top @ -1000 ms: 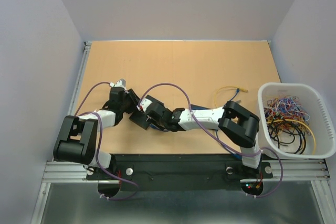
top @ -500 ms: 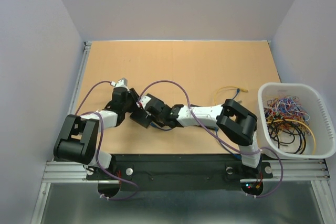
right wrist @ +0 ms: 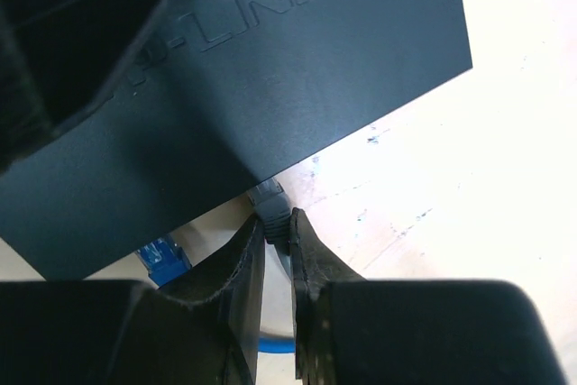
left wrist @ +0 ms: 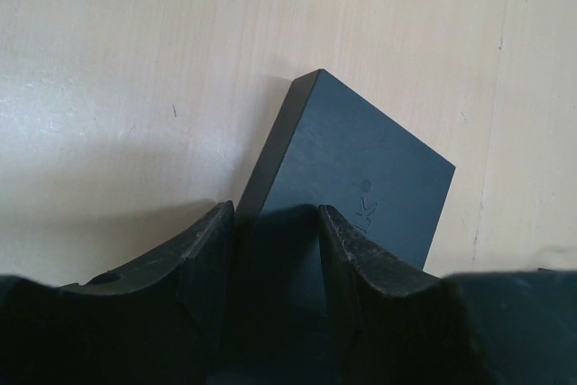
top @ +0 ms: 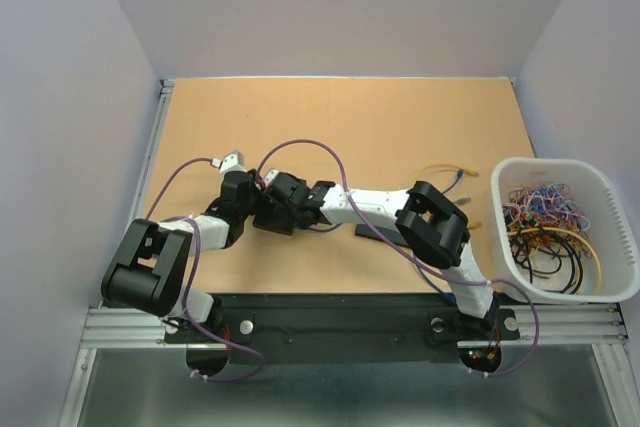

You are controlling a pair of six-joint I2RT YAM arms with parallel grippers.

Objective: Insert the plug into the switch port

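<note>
The switch point(left wrist: 361, 169) is clamped between the left fingers point(left wrist: 215, 241), left of the middle of the tabletop point(top: 400, 117). The plug point(right wrist: 269, 197) (a pale grey one) is pinched by the right fingers point(right wrist: 251, 245). Its tip meets the switch's edge, but whether it is seated cannot be told. A blue plug point(right wrist: 162, 259) is seen just left of it.

Embossed "-LINK" on top of blk switch point(right wrist: 297, 51), 1st letters hidden; no other txt legible.
</note>
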